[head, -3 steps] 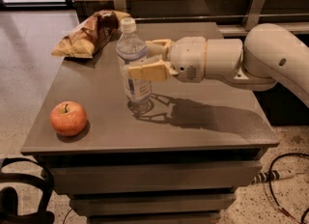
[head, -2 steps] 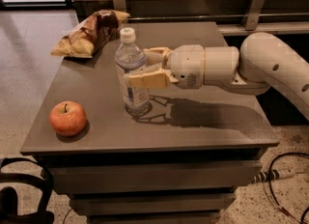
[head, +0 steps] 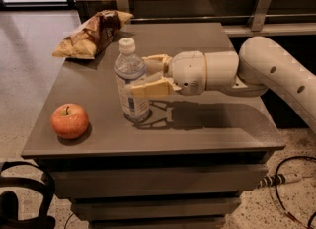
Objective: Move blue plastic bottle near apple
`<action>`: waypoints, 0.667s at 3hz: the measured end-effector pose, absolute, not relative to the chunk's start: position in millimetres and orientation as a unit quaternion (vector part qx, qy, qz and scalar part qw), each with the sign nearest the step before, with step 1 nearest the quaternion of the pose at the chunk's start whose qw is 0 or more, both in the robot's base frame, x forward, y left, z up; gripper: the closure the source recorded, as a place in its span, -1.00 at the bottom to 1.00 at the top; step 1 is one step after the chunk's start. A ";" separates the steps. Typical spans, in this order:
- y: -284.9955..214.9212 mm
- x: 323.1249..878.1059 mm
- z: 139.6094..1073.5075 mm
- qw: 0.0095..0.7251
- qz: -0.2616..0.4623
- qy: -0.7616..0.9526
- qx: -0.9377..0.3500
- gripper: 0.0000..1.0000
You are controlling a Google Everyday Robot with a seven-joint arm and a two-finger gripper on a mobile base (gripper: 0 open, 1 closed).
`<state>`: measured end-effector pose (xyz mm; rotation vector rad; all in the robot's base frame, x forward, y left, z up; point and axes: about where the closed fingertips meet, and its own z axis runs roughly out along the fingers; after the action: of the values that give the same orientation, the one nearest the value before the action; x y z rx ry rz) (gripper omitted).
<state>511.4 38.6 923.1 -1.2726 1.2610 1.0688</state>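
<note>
The blue plastic bottle [head: 131, 85] stands upright on the grey table [head: 207, 129], clear and bluish with a white cap and a pale label. The gripper [head: 140, 77] reaches in from the right on a white arm and is shut on the bottle's middle, one finger in front and one behind. The apple [head: 69, 120], red-orange with a dark stem, sits near the table's front left corner, about a hand's width left of the bottle.
A brown and yellow snack bag [head: 91, 33] lies at the table's back left corner. A wooden wall with metal brackets [head: 260, 5] runs behind. Black cables [head: 291, 178] lie on the floor at right, and a dark object [head: 19, 203] sits at lower left.
The gripper has carried the bottle leftward and slightly forward, closer to the apple. The apple and the bag have not moved.
</note>
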 end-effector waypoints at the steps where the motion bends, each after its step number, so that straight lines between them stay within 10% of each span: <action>1: 43.1 508.8 917.7 0.493 0.447 0.515 -0.541 1.00; 2: 46.2 508.2 914.6 0.485 0.450 0.507 -0.553 1.00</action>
<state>508.2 46.2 914.6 -1.3464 1.2339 1.0947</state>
